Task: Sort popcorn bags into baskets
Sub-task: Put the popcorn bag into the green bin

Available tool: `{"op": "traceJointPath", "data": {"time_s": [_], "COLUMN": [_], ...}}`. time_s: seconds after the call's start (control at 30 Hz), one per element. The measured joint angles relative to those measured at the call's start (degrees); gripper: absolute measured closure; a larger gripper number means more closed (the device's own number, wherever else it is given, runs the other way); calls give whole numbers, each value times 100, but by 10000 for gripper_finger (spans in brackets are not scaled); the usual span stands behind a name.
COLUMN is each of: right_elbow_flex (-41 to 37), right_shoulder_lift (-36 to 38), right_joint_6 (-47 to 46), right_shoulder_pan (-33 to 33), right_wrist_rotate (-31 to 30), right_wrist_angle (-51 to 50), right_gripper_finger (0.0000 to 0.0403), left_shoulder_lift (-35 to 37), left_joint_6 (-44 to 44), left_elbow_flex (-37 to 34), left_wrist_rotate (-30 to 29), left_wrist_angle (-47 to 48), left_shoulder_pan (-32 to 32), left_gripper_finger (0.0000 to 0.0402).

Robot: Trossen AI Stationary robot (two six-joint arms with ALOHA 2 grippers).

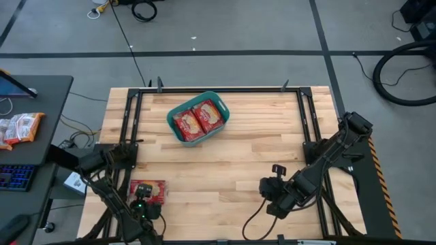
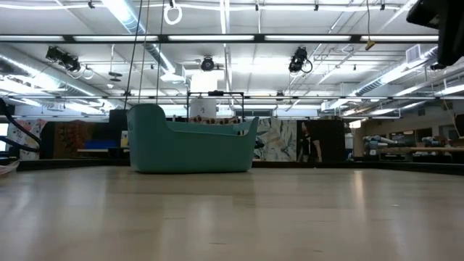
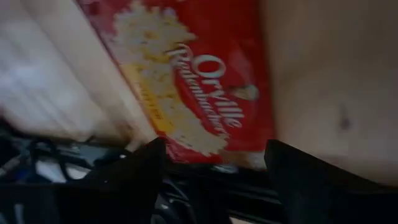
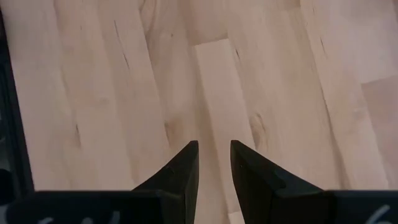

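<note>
A red popcorn bag (image 1: pixel 148 191) lies flat on the wooden table near its front left corner. My left gripper (image 1: pixel 142 204) hangs just over the bag's near end, open. In the left wrist view its two fingers stand wide on either side of that end of the bag (image 3: pixel 199 87); I cannot tell whether they touch it. The teal basket (image 1: pixel 197 119) stands at the table's far middle with two red popcorn bags (image 1: pixel 198 119) lying flat in it. My right gripper (image 1: pixel 271 192) hovers over bare wood at the front right, its fingers (image 4: pixel 214 146) a narrow gap apart with nothing between them.
A black frame rail (image 1: pixel 129 122) runs along the table's left, far and right sides. White-and-orange packets (image 1: pixel 20 127) lie on a side desk left of the table. In the low view the basket (image 2: pixel 192 148) stands alone on the tabletop. Bare wood lies between the basket and both grippers.
</note>
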State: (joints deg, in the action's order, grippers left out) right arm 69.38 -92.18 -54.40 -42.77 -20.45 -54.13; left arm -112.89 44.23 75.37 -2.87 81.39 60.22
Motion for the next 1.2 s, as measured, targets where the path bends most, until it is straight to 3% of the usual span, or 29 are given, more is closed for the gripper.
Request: {"op": "traceJointPath", "data": {"time_s": [0.13,0.27,0.37,0.47,0.63,1.2], "right_elbow_flex": [0,0,0,0,0,0], "right_shoulder_lift": [0,0,0,0,0,0], "right_joint_6": [-344,-683,-831,-916,-1294,-2170], "right_shoulder_pan": [-136,-235,-299,-329,-330,-491], "right_wrist_rotate": [-46,-9,48,96,290,499], "right_wrist_angle": [-2,-2,0,0,2,9], "right_gripper_finger": [305,305,305,305,305,305], "left_shoulder_lift": [-165,-198,-198,-196,-169,-162], "left_joint_6": [304,1304,2165,2585,2405,1494], "left_elbow_flex": [-2,-10,-145,-394,-571,-1117], "left_wrist_rotate": [-153,-440,-766,-700,-597,-2079], "left_wrist_angle": [-143,-559,-362,-184,-591,-983], "left_shoulder_pan": [12,13,16,10,85,644], "left_gripper_finger": [123,123,123,123,123,130]}}
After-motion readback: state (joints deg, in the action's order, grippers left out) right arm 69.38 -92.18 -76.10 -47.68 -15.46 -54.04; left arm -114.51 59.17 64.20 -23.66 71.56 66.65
